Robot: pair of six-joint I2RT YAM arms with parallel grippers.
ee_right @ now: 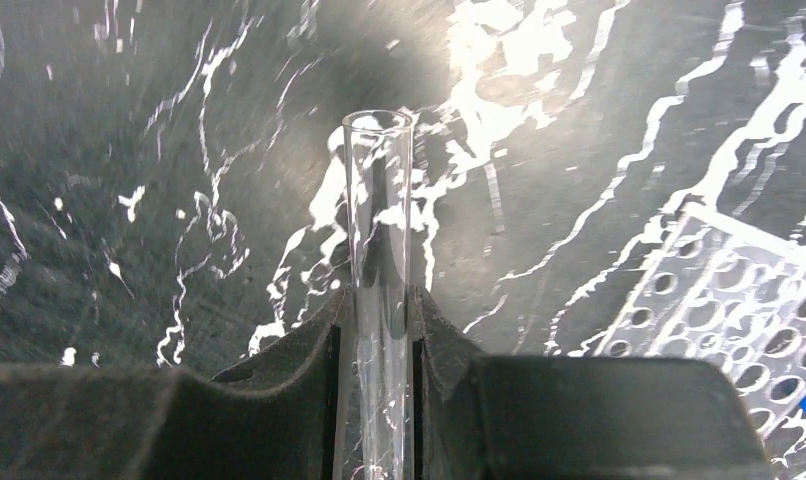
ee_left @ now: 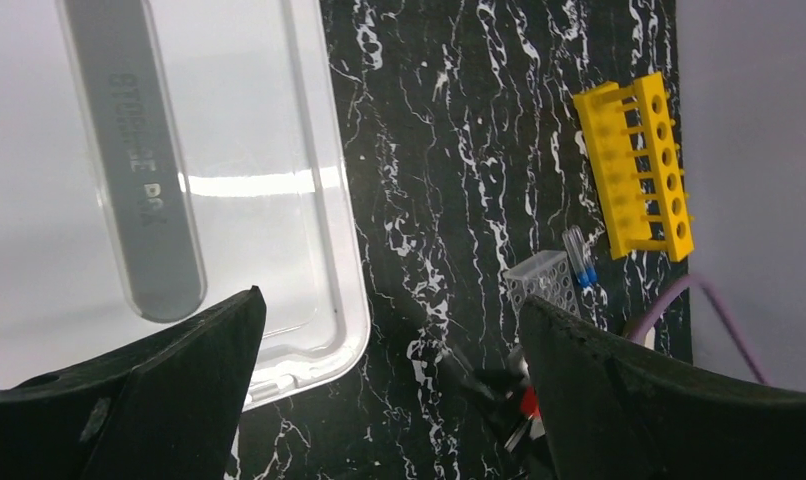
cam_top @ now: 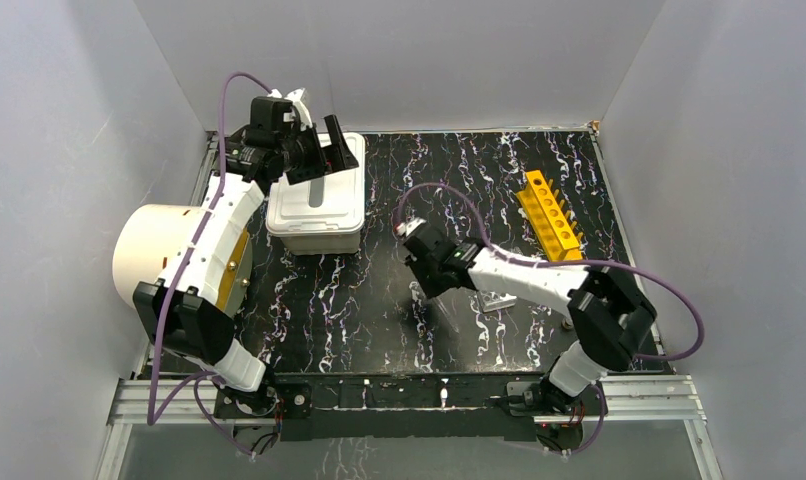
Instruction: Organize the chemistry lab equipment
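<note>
Between the right fingers (ee_right: 289,390), closed snugly on it, was a clear glass tube (ee_right: 379,230), held over the bench (ee_right: 129,150) near the silver perforated rack (ee_right: 739,310). It looked light, slick and brittle, best gripped gently around its middle. The left fingers (ee_left: 159,390) gaped wide and empty above the white storage box (ee_left: 279,150).

Grey-white walls (cam_top: 399,50) on 3 sides; black marbled tabletop (cam_top: 379,310); alu rail (cam_top: 659,400) near edge.

Top camera looks down on the whole worktop (cam_top: 359,300); wrist cameras view it closer, both showing the perforated rack (ee_left: 544,280).
</note>
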